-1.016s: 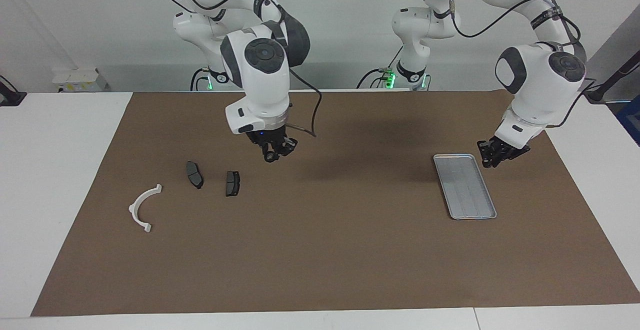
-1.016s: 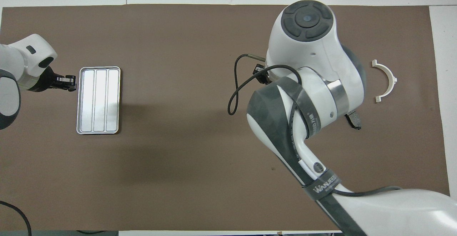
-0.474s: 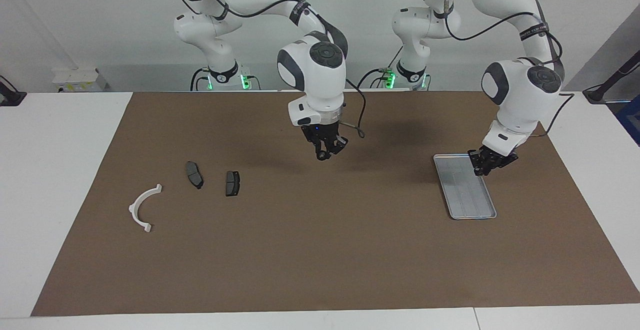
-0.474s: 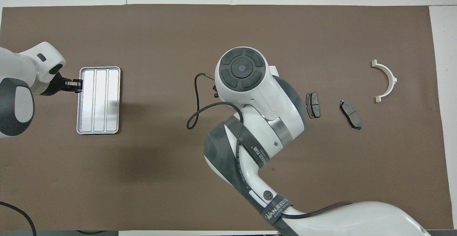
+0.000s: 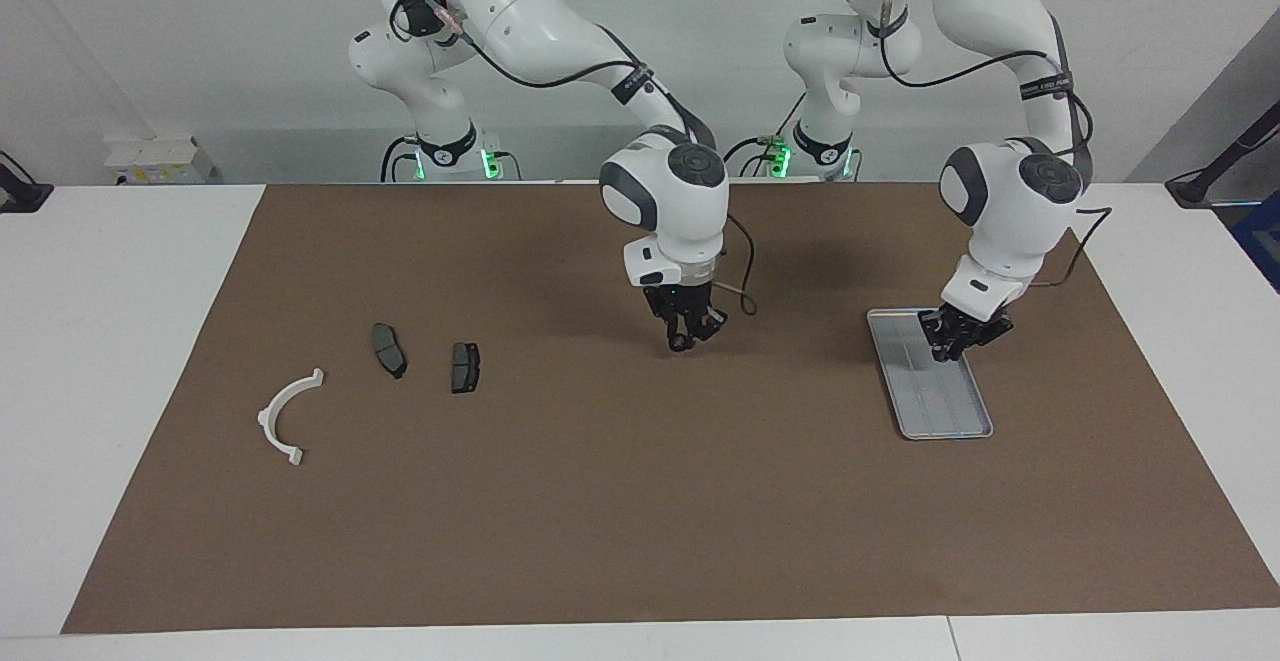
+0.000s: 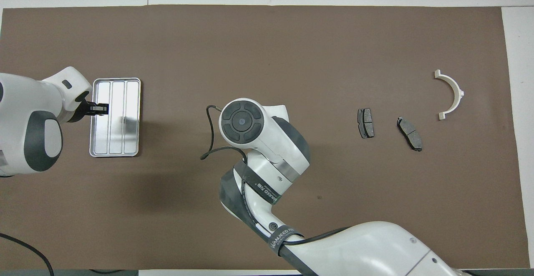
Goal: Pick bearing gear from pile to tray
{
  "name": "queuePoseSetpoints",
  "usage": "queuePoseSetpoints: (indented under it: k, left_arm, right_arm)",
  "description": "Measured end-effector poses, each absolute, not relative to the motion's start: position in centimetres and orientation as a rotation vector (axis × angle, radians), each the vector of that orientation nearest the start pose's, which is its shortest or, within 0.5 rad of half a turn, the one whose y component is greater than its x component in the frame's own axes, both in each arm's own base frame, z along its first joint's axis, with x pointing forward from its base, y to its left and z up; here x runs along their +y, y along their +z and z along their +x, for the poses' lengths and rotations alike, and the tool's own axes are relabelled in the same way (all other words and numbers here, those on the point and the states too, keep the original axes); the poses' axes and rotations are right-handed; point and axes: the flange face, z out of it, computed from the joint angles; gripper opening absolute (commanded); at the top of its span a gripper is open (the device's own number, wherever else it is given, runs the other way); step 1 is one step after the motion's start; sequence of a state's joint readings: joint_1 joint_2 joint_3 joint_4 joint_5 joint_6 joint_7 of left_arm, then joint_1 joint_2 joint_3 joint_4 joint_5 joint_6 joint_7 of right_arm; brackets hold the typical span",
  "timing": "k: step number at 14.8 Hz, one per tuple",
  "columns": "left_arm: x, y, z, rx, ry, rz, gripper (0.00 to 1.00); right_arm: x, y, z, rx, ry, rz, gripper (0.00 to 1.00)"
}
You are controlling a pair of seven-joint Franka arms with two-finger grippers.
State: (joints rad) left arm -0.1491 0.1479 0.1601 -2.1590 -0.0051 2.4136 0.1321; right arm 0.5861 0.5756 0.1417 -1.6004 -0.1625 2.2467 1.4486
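- Surface: a brown mat [image 5: 640, 501] covers most of a white table [image 5: 110, 341]; a plain pale wall [image 5: 200, 41] stands at the robots' end, with green lights at the 2 arm bases.
- Tray [image 5: 955, 411]: flat, rectangular, silver-grey metal with rounded corners, a low rim and lengthwise ridges; it lies on the mat toward the left arm's end of the table.
- Pile: 2 dark grey brake pads [image 5: 389, 349] [image 5: 465, 367] lie side by side but apart, toward the right arm's end; a white curved bracket [image 5: 286, 416] lies near them, closer to that end and farther from the robots.
- Left gripper [image 5: 951, 345]: low over the end of the tray nearer the robots, fingertips a little apart, most likely closed on something that cannot be made out.
- Right gripper [image 5: 685, 338]: low over bare mat between the pads and the tray, pointing down; its fingertips are pinched on a small dark round piece [image 5: 679, 344], whose kind cannot be made out.
- In the overhead view the right arm's wrist hides its own gripper; the left gripper [image 6: 99, 109] shows over the tray's edge.
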Motion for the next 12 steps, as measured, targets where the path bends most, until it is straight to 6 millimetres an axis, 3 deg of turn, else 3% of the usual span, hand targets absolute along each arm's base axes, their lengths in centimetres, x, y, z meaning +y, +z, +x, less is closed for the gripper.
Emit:
queuePoseSetpoints:
  k: [2, 6, 7, 8, 9, 10, 12]
  left_arm:
    - [0.4, 33.0, 56.1, 0.192, -0.155, -3.105, 0.00]
    - [0.0, 31.3, 54.6, 0.203, -0.115, -3.110, 0.00]
    - [-0.1, 31.2, 54.4, 0.204, -0.115, -3.110, 0.00]
    - [0.0, 31.1, 54.2, 0.204, -0.111, -3.111, 0.00]
    - [0.0, 31.0, 53.9, 0.204, -0.104, -3.112, 0.00]
    - [0.0, 31.0, 53.8, 0.204, -0.104, -3.112, 0.00]
    - [0.0, 31.0, 53.8, 0.205, -0.109, -3.112, 0.65]
  right_arm:
    - [45.0, 29.3, 53.9, 0.991, -0.135, -2.922, 0.00]
    - [44.8, 29.1, 54.2, 0.997, -0.143, -2.911, 0.00]
    - [44.7, 28.9, 54.2, 0.996, -0.144, -2.910, 0.12]
    - [44.7, 28.9, 54.2, 0.996, -0.144, -2.909, 0.60]
    - [44.7, 28.9, 54.2, 0.997, -0.144, -2.909, 1.00]
    - [44.6, 28.9, 54.4, 1.001, -0.145, -2.908, 1.00]
    - [44.0, 28.9, 54.7, 1.020, -0.141, -2.916, 1.00]
